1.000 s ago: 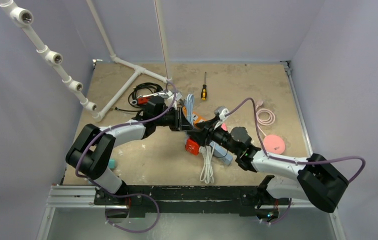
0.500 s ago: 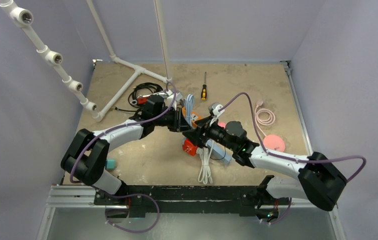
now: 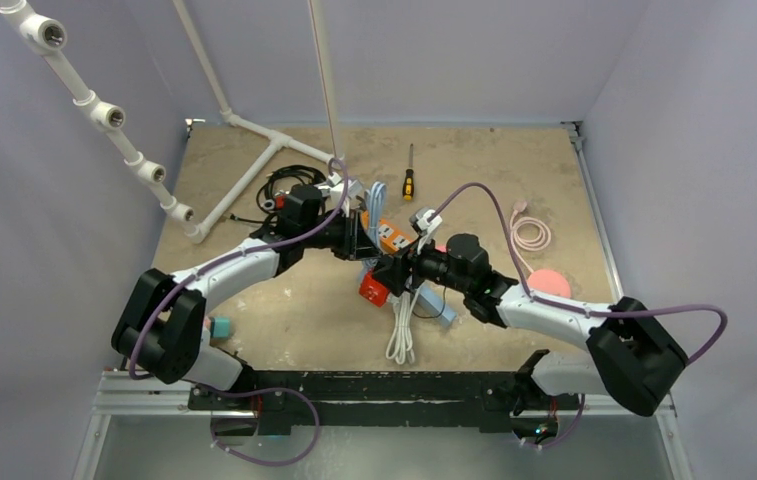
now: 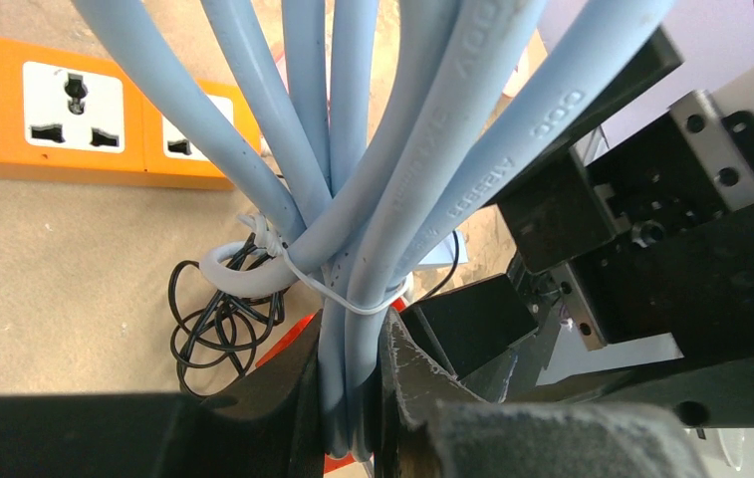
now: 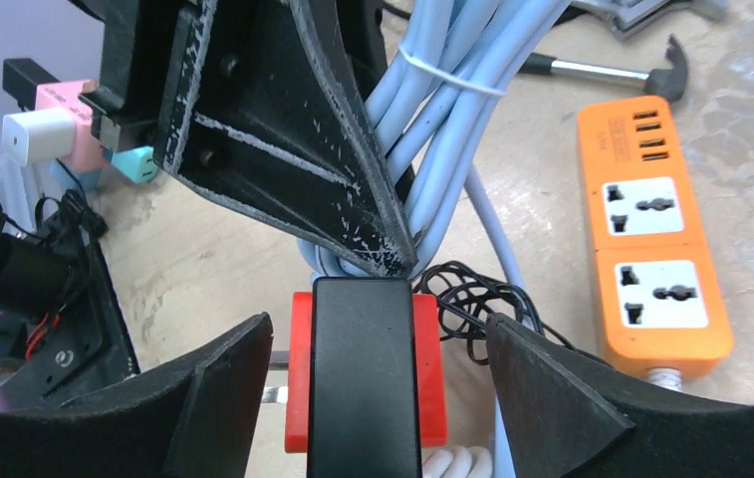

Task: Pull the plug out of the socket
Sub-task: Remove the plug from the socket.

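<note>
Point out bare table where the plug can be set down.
Bare patch between the screwdriver and the pink cable, far right; also front-left, between the teal block and the white cable. Crowded mid-table around the orange power strip and blue cable bundle.

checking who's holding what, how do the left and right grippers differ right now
The left gripper is shut tight on the bundle of pale blue cable; the right gripper stands wide open. The left gripper's fingers pinch the cable with no gap, while the right gripper's fingers flank the red and black plug with a gap on each side. Both are black and sit close together near the orange power strip.
</note>
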Controlling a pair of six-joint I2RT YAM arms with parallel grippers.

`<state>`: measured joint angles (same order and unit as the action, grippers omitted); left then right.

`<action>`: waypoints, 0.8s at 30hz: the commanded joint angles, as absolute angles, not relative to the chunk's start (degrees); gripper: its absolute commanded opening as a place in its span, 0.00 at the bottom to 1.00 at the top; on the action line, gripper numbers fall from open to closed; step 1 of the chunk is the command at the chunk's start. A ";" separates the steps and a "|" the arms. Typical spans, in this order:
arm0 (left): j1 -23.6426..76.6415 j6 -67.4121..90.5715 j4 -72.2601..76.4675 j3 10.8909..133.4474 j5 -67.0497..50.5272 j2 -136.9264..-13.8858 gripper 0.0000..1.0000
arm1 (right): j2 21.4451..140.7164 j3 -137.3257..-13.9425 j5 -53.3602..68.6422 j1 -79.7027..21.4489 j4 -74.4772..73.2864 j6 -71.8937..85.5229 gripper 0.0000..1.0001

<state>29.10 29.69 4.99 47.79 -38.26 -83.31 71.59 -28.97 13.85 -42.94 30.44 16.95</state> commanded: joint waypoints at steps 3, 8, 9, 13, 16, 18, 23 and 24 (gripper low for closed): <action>28.30 27.33 10.30 51.70 -39.58 -79.17 0.00 | 73.78 -31.78 18.66 -42.80 31.86 14.58 0.67; 28.30 25.32 6.51 52.19 -35.75 -79.19 0.00 | 72.41 -30.26 15.22 -42.80 34.06 16.05 0.06; 28.30 24.42 5.11 52.47 -34.34 -79.23 0.00 | 71.85 -29.72 14.26 -42.76 34.69 16.65 0.00; 28.51 23.13 2.26 52.53 -30.96 -79.55 0.00 | 67.04 -26.17 12.19 -42.78 39.53 19.61 0.00; 29.29 21.64 0.18 53.48 -28.17 -80.35 0.00 | 63.38 -22.99 11.30 -42.78 43.06 21.65 0.00; 29.96 20.63 -2.66 53.93 -26.21 -80.82 0.00 | 61.21 -21.25 11.17 -42.73 45.68 22.61 0.00; 30.32 19.72 -5.00 54.85 -23.37 -81.90 0.00 | 58.81 -19.62 15.24 -42.64 48.80 22.49 0.00; 30.32 19.67 -5.21 54.97 -23.15 -82.01 0.00 | 58.95 -19.65 17.09 -42.71 49.55 21.89 0.00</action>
<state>32.80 26.28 -2.11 53.06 -34.28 -82.28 62.24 -19.55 12.69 -43.09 38.68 21.19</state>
